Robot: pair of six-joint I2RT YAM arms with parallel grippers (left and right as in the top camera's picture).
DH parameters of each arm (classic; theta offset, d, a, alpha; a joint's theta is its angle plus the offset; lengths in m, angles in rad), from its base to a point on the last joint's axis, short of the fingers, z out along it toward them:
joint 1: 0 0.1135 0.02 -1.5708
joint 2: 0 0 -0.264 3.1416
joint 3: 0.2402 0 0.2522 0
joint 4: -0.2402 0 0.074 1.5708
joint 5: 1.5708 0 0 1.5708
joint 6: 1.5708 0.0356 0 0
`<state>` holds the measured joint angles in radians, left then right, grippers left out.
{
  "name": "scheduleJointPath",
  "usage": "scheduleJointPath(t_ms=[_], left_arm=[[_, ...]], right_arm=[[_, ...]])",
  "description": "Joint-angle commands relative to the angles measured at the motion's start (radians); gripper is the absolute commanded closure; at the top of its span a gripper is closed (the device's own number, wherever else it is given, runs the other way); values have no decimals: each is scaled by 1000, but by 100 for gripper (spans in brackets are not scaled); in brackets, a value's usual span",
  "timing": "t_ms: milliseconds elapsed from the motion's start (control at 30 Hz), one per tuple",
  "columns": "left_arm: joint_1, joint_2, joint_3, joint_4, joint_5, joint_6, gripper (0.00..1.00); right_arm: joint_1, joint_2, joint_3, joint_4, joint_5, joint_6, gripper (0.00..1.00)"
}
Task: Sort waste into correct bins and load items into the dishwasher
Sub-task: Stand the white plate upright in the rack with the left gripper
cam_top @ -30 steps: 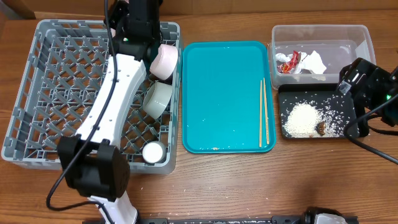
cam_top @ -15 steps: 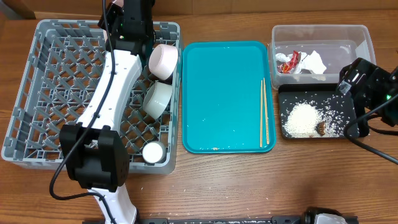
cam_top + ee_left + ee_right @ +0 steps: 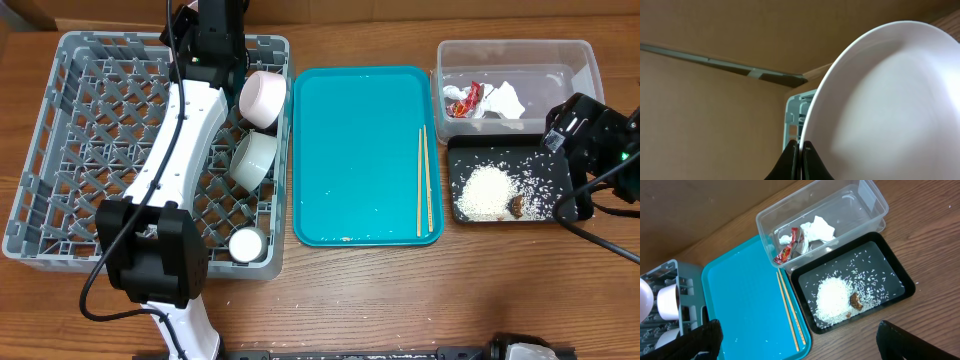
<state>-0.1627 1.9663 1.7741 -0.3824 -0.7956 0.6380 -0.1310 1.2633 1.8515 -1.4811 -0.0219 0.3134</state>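
One plate (image 3: 880,100) is hanging at the rack's (image 3: 60,150) far edge, left gripper (image 3: 801,150) pinching its rim, motion just stopping: release looks next. Right gripper (image 3: 799,325) is idling wide open, empty.

1. This looks like a robotics lab staged as a mock kitchen clean-up station.
2. Two robot arms, both white and black, work at a plain wooden bench (image 3: 380,290), with loose black cables (image 3: 600,241) trailing over the wood.
3. A grey dish rack (image 3: 60,150) sits straight on the bench, in a row with a teal tray (image 3: 350,150), a clear tub (image 3: 590,60) and a black tray (image 3: 455,160).
4. A cardboard box (image 3: 25,12) shows at the far corner, and plain brown panels (image 3: 705,115) fill the background in the left wrist view.
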Motion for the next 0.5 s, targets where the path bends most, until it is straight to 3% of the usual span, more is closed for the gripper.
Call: scheduleJointPath(t_ms=[0,333,467], left_arm=[[8,21,13,-7,13,-56,96],[12,64,13,-35,42,-100,96],[12,65,13,-40,42,-156,80]], right_arm=[[-7,-3,15,5,6,0,0],[-7,-3,15,5,6,0,0],[-7,-3,15,5,6,0,0]])
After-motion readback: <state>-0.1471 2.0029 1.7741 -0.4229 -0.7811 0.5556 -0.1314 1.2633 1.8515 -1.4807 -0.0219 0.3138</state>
